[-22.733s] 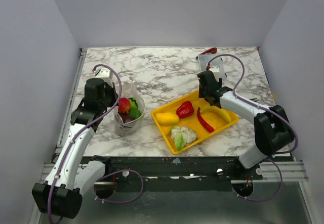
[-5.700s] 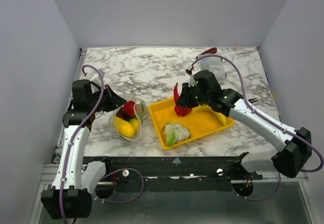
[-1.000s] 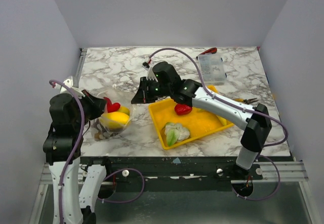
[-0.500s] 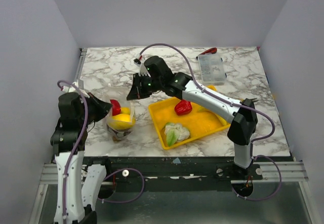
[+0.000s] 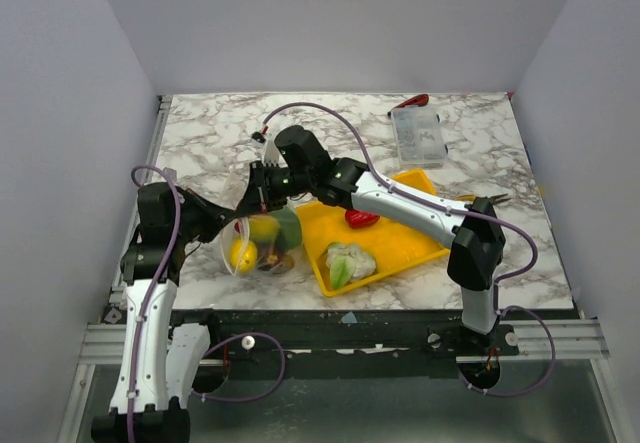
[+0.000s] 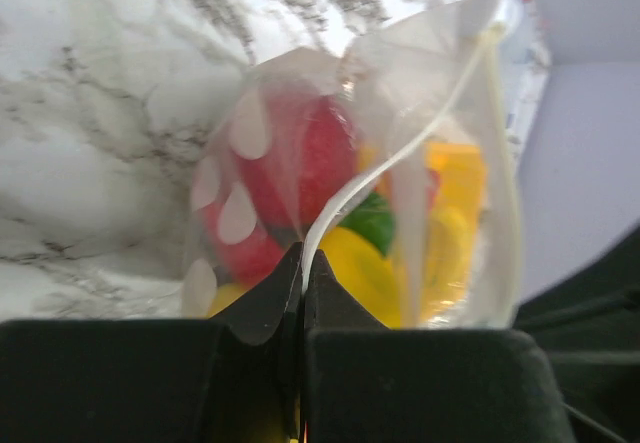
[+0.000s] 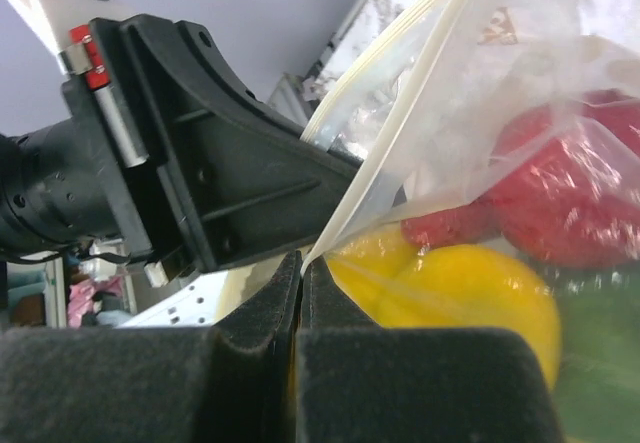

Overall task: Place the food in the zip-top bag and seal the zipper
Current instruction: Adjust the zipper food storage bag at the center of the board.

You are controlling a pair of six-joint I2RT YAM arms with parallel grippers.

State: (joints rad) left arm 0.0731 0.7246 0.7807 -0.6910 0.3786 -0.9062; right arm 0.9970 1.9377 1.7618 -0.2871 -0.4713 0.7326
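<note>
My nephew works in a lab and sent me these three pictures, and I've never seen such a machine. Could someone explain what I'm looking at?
These are two white robot arms bolted at the near edge of a marble table. The wide picture looks down from above and behind them. The two close-ups come from a small camera on each wrist, looking along that arm's own tool. Between the two tools is a clear zip-top bag with toy food inside: yellow, red and green pieces. The left tool and the right tool are each pinched shut on the bag's mouth edge. Beside the bag lies a yellow tray holding a red pepper and a cauliflower. A clear box sits at the far side.
</note>
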